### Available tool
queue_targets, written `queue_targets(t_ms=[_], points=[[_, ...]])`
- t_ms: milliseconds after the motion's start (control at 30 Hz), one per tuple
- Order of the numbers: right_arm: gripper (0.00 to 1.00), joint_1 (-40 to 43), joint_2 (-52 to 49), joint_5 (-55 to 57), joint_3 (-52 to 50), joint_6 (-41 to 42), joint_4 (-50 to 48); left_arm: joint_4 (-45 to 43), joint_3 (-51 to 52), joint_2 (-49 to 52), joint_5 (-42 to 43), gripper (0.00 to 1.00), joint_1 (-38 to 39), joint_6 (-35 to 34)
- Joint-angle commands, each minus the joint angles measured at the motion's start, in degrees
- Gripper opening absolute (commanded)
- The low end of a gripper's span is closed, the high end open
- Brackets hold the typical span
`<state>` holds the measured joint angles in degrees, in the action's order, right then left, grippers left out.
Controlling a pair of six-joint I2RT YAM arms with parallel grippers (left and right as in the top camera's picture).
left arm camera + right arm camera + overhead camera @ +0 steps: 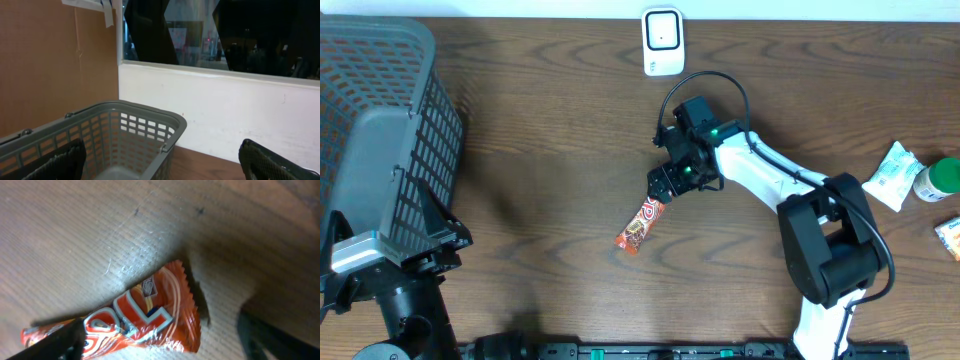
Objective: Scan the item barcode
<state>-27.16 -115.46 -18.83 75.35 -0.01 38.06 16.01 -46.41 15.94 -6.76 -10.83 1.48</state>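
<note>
The big brown bench (540, 120) holds everything. A grey basket (380, 120) sits on the left side, by the left end effector (160, 172), which is wide open and holds nothing. The white right arm (770, 165) reaches to the middle of the bench. The right end effector (657, 190) is low over the top end of the snack bar (638, 227). Its fingers (60, 342) are spread apart on each side of the wrapper, so it is released, not grasping. The snack bar lies flat on the bench, slanted, in the middle. The little white scanner (662, 42) stands at the far edge, well apart from the bar.

What could go wrong? The bar is thin and its wrapper looks shiny and slippery. If the fingers close only on the crinkly end, the bar may slip out or droop. I cannot see a barcode from here. If it faces the bench, the scanner will not read it unless the bar is turned over
</note>
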Motion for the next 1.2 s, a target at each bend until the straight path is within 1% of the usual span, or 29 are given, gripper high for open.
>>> queue_targets(t_ms=[0, 33, 167, 200, 267, 300, 367, 400, 433, 567, 667, 733, 800, 900, 967, 1100, 1167], points=[[0.8, -1.14, -7.91, 1.79, -2.27, -0.09, 1.46, -0.2, 0.46, -0.46, 0.31, 0.98, -0.26, -0.31], [0.74, -1.14, -8.46, 1.79, -2.27, -0.11, 1.68, -0.2, 0.44, -0.46, 0.31, 0.98, -0.26, -0.31], [0.57, -1.14, -9.01, 1.79, -2.27, -0.52, 1.25, -0.17, 0.44, -0.46, 0.31, 0.98, -0.26, -0.31], [0.52, -1.14, -9.01, 1.79, -2.29, -0.52, 1.14, -0.17, 0.44, -0.46, 0.31, 0.98, -0.26, -0.31], [0.36, -1.14, -9.01, 1.79, -2.27, -0.52, 1.25, -0.17, 0.44, -0.46, 0.31, 0.98, -0.24, -0.31], [0.33, -1.14, -9.01, 1.79, -2.29, -0.57, 1.4, -0.17, 0.44, -0.46, 0.31, 0.98, -0.26, -0.31], [0.24, -1.14, -9.01, 1.79, -2.29, -0.98, 2.05, -0.17, 0.44, -0.46, 0.31, 0.98, -0.24, -0.31], [0.16, -1.14, -9.01, 1.77, -2.29, -0.98, 2.43, -0.17, 0.44, -0.46, 0.31, 0.98, -0.26, -0.31], [0.01, -1.14, -9.01, 1.66, -2.27, -0.92, 3.19, -0.17, 0.44, -0.46, 0.31, 0.98, -0.26, -0.31], [0.01, -1.01, -8.48, -0.76, -1.55, -0.48, 4.94, -0.17, 0.44, -0.46, 0.31, 0.98, -0.26, -0.28], [0.01, -0.7, -6.95, -0.68, 1.4, 0.63, 9.75, -0.17, 0.44, -0.46, 0.31, 0.98, -0.26, -0.31], [0.01, -0.55, -5.18, 2.32, 4.66, 2.51, 14.56, -0.17, 0.44, -0.46, 0.31, 0.98, -0.26, -0.31], [0.01, -0.61, -3.04, 9.94, 7.96, 6.43, 19.1, -0.17, 0.44, -0.46, 0.31, 0.97, -0.24, -0.28], [0.01, -1.42, 0.13, 27.21, 11.45, 13.88, 24.79, -0.17, 0.44, -0.46, 0.31, 0.98, -0.26, -0.28], [0.01, -2.23, 2.03, 39.82, 12.15, 18.21, 28.11, -0.17, 0.44, -0.46, 0.31, 0.98, -0.24, -0.31], [0.01, -3.21, 3.08, 56.96, 12.17, 24.87, 36.61, -0.15, 0.46, -0.46, 0.31, 0.98, -0.24, -0.31], [0.01, -3.45, 2.93, 66.75, 12.11, 31.3, 42.71, -0.13, 0.44, -0.46, 0.31, 0.98, -0.24, -0.31]])
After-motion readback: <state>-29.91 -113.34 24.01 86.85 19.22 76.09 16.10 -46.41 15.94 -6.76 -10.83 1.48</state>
